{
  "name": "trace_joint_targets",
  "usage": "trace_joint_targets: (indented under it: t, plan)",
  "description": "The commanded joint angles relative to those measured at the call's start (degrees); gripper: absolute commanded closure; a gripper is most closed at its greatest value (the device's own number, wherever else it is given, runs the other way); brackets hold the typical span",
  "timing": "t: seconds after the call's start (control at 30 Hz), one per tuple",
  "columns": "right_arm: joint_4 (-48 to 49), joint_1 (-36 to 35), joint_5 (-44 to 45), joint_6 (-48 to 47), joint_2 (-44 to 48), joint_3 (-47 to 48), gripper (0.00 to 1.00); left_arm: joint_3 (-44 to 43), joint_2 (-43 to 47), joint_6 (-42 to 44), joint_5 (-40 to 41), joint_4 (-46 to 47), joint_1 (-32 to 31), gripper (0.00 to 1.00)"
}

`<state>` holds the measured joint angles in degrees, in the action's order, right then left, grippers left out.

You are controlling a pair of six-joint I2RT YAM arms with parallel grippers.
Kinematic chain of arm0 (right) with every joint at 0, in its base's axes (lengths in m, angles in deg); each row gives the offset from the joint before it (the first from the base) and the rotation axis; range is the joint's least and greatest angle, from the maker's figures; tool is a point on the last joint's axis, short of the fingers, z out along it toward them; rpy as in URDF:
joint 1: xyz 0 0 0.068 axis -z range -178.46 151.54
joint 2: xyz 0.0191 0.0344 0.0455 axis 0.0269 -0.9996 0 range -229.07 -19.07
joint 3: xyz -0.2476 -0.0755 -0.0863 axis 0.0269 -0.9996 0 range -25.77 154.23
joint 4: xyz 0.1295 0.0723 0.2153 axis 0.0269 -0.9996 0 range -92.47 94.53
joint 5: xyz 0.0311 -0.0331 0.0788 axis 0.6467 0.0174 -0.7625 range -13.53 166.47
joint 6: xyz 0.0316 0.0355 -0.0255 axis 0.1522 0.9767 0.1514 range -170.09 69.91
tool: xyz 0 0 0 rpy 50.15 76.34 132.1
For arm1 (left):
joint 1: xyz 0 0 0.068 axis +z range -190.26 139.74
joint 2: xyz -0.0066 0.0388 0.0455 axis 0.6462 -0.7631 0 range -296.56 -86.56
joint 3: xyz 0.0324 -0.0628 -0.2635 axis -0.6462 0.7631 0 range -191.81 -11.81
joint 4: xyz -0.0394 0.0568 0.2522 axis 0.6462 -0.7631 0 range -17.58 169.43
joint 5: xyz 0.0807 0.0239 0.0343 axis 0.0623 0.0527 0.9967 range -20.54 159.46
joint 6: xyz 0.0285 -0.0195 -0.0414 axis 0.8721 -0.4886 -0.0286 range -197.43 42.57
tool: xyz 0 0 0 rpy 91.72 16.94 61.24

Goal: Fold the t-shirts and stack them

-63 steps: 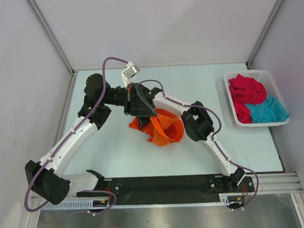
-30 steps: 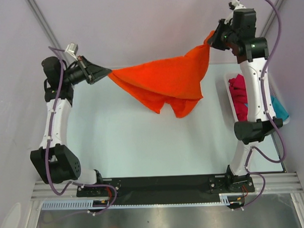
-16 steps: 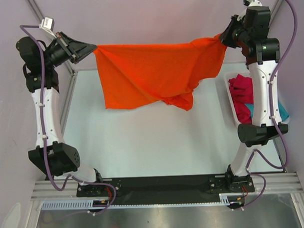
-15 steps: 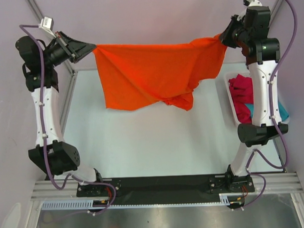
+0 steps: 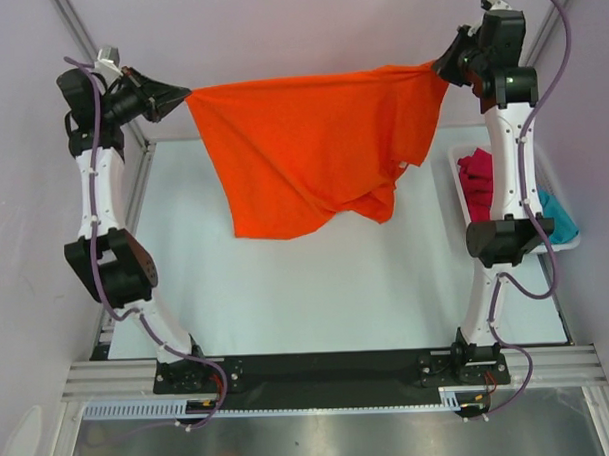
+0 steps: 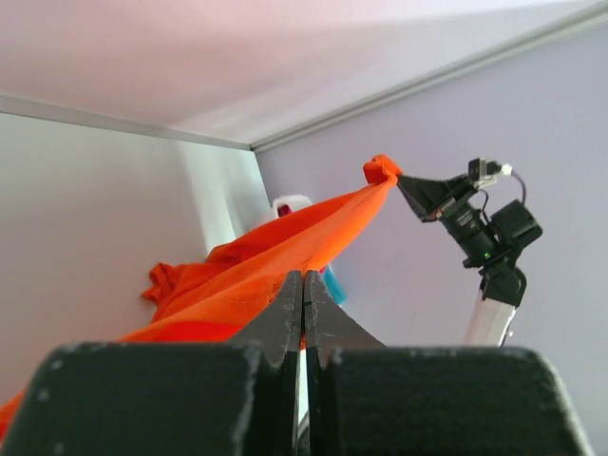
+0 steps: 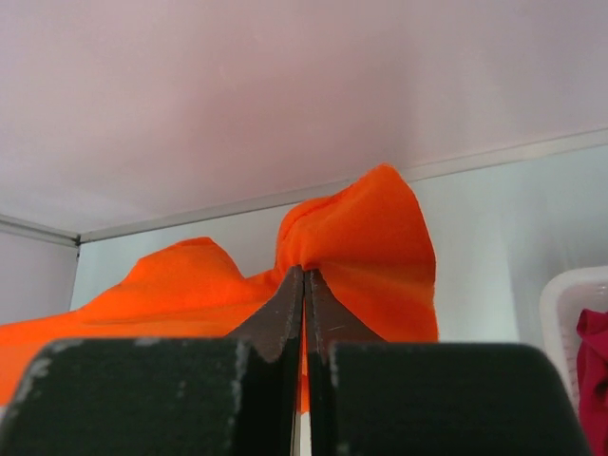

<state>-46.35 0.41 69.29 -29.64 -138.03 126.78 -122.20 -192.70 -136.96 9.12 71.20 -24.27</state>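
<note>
Pale grey walls close in a light table (image 5: 317, 288), and above its far side the orange t-shirt (image 5: 312, 148) hangs in the air between the 2 arms. At the left, the left claw (image 5: 180, 93) is pressed together on 1 top corner of the cloth. Its wrist camera shows both fingers shut, with orange fabric running away from them.

2 seconds ago this shirt was a crumpled heap in the middle of the table under both arms. 1 second ago it was lifted but sagging. Now it is pulled out nearly flat, and its free edge hangs lower than half a second ago. That suggests the spreading step is almost done and that laying it flat for folding comes next. No fold is made yet.

The held top edge is the long axis. It runs left to right, almost taut, rising slightly toward the right. The body points down from it toward the table, with the lower left corner lowest. The lower right part is bunched, so collar and hem cannot be told apart.

At the right, the right claw (image 5: 441, 67) pinches the other top corner, fingers closed on a tuft of cloth. Further right, the red t-shirt (image 5: 476, 177) and the teal t-shirt (image 5: 556, 211) lie in the white basket (image 5: 455, 178).
</note>
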Motion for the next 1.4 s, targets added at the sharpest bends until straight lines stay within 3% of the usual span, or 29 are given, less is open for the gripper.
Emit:
trace_joint_targets:
  t: [0.0, 0.1, 0.2, 0.33, 0.43, 0.6, 0.77, 1.1, 1.37]
  plan:
    - [7.01, 4.46, -0.46, 1.88, -1.02, 3.54, 1.00, -7.64, -3.44, -4.36, 2.76, 5.75, 1.06, 1.00]
    - [8.07, 5.87, -1.78, 2.14, 0.65, 4.07, 1.00, -8.00, -2.93, -11.47, 3.38, 17.61, 1.06, 1.00]
    - [7.98, 6.57, -1.61, 1.35, 5.38, 3.98, 1.00, -14.05, -2.31, -14.30, 3.64, 20.53, 0.45, 1.00]
    - [8.07, 6.75, 0.50, -1.45, 14.52, 2.15, 1.00, -14.51, 6.62, -18.42, 2.42, 32.63, 0.10, 1.00]
    - [7.90, 6.75, 1.11, -2.77, 21.73, -1.89, 1.00, -12.32, 11.39, -17.91, 1.80, 33.46, 0.10, 1.00]
    - [4.47, 6.66, 1.38, -4.45, 25.17, -3.31, 1.00, -5.37, 17.29, -19.40, 1.80, 35.83, 0.36, 1.00]
    - [4.11, 6.84, 1.82, -4.63, 24.12, -1.47, 1.00, -5.98, 15.97, -21.77, 2.41, 35.92, 0.45, 1.00]
    - [7.18, 6.93, 0.50, -3.22, 15.43, -0.42, 1.00, -9.05, 8.16, -18.79, 2.77, 31.79, 0.54, 1.00]
    - [12.72, 7.45, 2.34, -2.17, 7.60, 3.98, 1.00, -22.66, -6.42, -18.08, 4.87, 28.45, 0.45, 1.00]
